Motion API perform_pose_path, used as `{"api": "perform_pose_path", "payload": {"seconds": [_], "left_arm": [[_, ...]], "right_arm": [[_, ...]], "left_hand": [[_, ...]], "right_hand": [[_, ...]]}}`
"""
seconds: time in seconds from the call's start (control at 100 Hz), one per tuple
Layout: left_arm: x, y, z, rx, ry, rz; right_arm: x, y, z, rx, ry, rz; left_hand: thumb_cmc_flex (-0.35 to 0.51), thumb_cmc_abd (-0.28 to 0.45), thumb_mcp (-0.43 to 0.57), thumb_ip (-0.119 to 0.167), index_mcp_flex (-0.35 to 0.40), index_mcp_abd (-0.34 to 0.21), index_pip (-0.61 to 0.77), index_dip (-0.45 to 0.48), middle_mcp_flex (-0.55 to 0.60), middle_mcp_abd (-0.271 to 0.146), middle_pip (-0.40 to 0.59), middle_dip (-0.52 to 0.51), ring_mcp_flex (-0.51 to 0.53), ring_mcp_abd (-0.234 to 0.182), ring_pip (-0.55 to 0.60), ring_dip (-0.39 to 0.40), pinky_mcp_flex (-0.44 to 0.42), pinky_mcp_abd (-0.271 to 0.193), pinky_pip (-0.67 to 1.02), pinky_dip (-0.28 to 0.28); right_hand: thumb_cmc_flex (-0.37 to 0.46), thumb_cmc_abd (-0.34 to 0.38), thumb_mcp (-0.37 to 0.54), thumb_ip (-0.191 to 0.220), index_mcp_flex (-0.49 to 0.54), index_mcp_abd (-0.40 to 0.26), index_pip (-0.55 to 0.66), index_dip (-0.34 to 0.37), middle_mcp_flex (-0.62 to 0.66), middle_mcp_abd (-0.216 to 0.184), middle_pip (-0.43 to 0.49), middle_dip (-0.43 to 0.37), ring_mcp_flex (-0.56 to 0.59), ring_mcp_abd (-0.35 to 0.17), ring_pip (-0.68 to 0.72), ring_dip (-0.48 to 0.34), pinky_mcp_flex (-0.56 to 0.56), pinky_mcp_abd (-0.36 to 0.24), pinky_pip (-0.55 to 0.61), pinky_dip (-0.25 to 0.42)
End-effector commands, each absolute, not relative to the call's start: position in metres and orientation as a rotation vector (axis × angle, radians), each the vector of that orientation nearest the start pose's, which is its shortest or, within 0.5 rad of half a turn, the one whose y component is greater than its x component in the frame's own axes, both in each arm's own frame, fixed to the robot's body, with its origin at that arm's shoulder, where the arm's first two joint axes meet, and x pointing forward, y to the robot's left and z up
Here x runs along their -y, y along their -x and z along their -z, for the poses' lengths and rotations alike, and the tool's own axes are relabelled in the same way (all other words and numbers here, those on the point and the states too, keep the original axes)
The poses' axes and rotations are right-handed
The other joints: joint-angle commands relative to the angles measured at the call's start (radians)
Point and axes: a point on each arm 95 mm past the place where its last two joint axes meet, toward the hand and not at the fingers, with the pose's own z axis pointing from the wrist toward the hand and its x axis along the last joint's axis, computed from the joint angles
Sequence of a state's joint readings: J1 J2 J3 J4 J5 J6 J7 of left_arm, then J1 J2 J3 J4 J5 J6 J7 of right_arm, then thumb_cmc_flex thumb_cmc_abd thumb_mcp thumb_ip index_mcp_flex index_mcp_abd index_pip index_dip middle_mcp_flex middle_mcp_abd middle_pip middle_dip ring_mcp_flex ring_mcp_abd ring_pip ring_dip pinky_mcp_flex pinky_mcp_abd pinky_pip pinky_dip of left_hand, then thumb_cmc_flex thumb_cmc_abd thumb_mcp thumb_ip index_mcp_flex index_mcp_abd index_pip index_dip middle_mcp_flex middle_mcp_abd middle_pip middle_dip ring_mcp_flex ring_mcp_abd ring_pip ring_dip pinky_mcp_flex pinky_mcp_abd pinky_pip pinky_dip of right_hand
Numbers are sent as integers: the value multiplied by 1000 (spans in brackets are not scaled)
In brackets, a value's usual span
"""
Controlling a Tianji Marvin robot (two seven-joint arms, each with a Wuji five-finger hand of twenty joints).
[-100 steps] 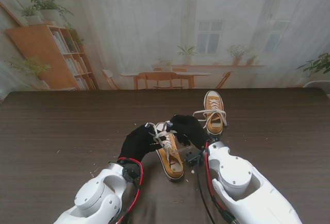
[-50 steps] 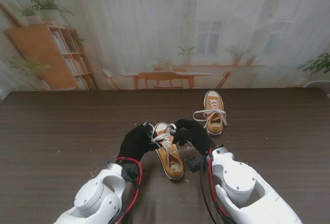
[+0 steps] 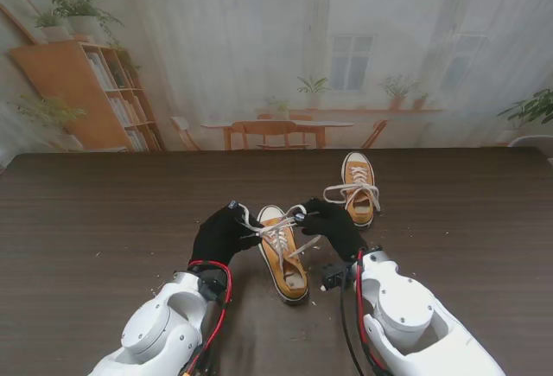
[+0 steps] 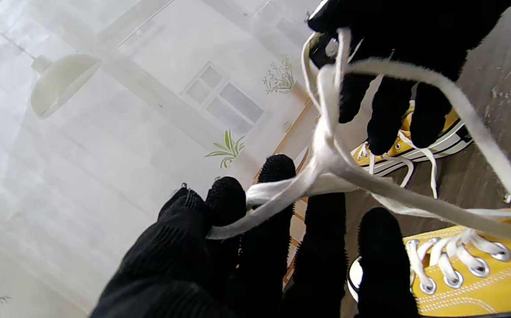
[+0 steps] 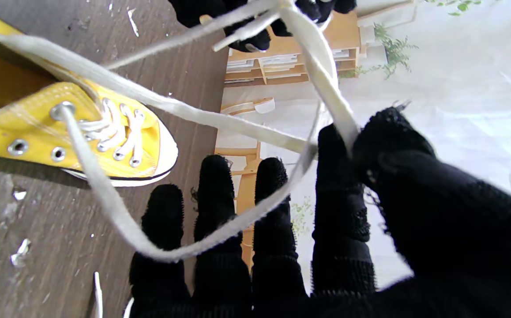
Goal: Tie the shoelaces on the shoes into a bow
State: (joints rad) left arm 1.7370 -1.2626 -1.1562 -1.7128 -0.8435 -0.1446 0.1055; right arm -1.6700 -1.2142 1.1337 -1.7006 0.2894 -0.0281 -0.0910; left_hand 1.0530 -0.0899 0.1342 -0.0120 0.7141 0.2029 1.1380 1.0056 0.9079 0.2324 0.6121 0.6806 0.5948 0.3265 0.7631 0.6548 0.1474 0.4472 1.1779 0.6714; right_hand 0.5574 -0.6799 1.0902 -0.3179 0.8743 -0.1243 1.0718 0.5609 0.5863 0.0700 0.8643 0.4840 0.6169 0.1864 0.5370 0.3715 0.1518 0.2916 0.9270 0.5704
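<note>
Two black-gloved hands are flanking the nearer yellow shoe (image 3: 284, 259): left hand (image 3: 221, 233) and right hand (image 3: 333, 225) are each pinching its white laces (image 3: 278, 231), raised between them. Left wrist view: thumb and forefinger are gripping one strand (image 4: 273, 194). Right wrist view: thumb and forefinger are clamping another strand (image 5: 321, 75).

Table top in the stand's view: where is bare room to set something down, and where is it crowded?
Bare wood lies left of the left hand to the table edge, and right of the far shoe. It is crowded in the middle, where both hands pinch the laces in their fingers over the near shoe, right hand beside it.
</note>
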Motion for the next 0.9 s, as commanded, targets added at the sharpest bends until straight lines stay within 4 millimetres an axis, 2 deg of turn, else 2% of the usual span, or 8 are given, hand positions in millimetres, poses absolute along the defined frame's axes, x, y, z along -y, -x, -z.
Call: {"api": "perform_pose_path", "payload": {"seconds": [0.0, 0.19, 0.53, 0.59, 0.67, 0.77, 0.84, 0.89], "left_arm": [[76, -342, 338, -332, -1913, -1637], [76, -342, 337, -400, -1916, -1613], [78, -342, 337, -418, -1909, -1570], [79, -343, 337, -430, -1922, -1587], [78, -344, 337, -426, -1933, -1622], [75, -346, 339, -422, -1947, -1634], [73, -346, 339, -408, -1962, -1616], [71, -345, 339, -375, -1952, -1593]], "right_arm": [[-74, -355, 336, 385, 2113, 1927], [-69, -351, 339, 335, 2124, 1931], [-64, -348, 344, 373, 2129, 1926], [-64, -347, 345, 379, 2135, 1931], [-63, -347, 347, 369, 2143, 1943], [-60, -346, 347, 357, 2147, 1961], [-57, -346, 346, 359, 2150, 1980], [-56, -345, 346, 351, 2147, 1989]], "left_hand": [[20, -8, 8, -5, 32, -75, 15, 3, 28, -31, -30, -39, 2, -23, -15, -28, -4, -16, 19, -9], [16, -22, 22, -13, 33, -70, 17, -15, 209, -18, -37, -96, 146, -19, -18, -53, 99, 34, 39, -7], [18, -17, -24, 4, 34, -61, 42, -22, 307, -91, 355, 174, 242, -45, 280, 55, 199, 25, 174, 82], [-70, -85, 131, -3, 58, -60, 50, -29, 322, -94, 346, 193, 251, -57, 288, 58, 212, 3, 186, 83], [-113, -125, 209, -6, 68, -66, 49, -44, 309, -101, 297, 178, 238, -80, 251, 45, 215, -23, 169, 67], [-65, -143, 188, -26, 60, -133, 8, -175, 234, -64, 50, 7, 163, -54, 80, -36, 177, -32, 111, 25], [-57, -129, 175, -28, 80, -93, -4, -213, 103, -8, -164, -154, 37, -15, -59, -87, 75, -27, -1, -27], [-46, -115, 159, -26, 82, -83, -17, -217, -13, 6, -211, -190, -56, -6, -106, -91, 4, -41, -50, -51]], "right_hand": [[60, 20, 8, 38, -8, -31, 59, 39, -20, 1, -14, -16, -23, -20, -21, -17, -14, -39, -17, -24], [60, 20, 9, 38, -9, -24, 63, 35, 4, 0, -9, -24, -15, -19, -30, -21, -9, -46, -27, -35], [57, 22, 3, 38, -12, -32, 63, 31, 12, -7, -10, -30, -13, -18, -31, -19, -14, -32, -30, -41], [54, 13, 4, 39, -3, -33, 60, 24, 28, -20, -7, -29, -5, -17, -27, -17, -10, -24, -25, -39], [50, 0, 11, 39, 9, -37, 56, 13, 39, -32, -8, -30, 2, -16, -24, -15, -5, -18, -20, -36], [53, 0, 16, 39, 10, -32, 55, 11, 24, -33, -14, -32, 2, -21, -26, -15, -2, -23, -17, -36], [55, 5, 17, 38, 8, -29, 57, 13, 11, -32, -14, -32, 0, -25, -27, -15, -5, -23, -19, -37], [58, 10, 17, 38, 3, -26, 60, 17, 6, -34, -14, -32, -1, -25, -27, -15, -6, -24, -18, -37]]}}
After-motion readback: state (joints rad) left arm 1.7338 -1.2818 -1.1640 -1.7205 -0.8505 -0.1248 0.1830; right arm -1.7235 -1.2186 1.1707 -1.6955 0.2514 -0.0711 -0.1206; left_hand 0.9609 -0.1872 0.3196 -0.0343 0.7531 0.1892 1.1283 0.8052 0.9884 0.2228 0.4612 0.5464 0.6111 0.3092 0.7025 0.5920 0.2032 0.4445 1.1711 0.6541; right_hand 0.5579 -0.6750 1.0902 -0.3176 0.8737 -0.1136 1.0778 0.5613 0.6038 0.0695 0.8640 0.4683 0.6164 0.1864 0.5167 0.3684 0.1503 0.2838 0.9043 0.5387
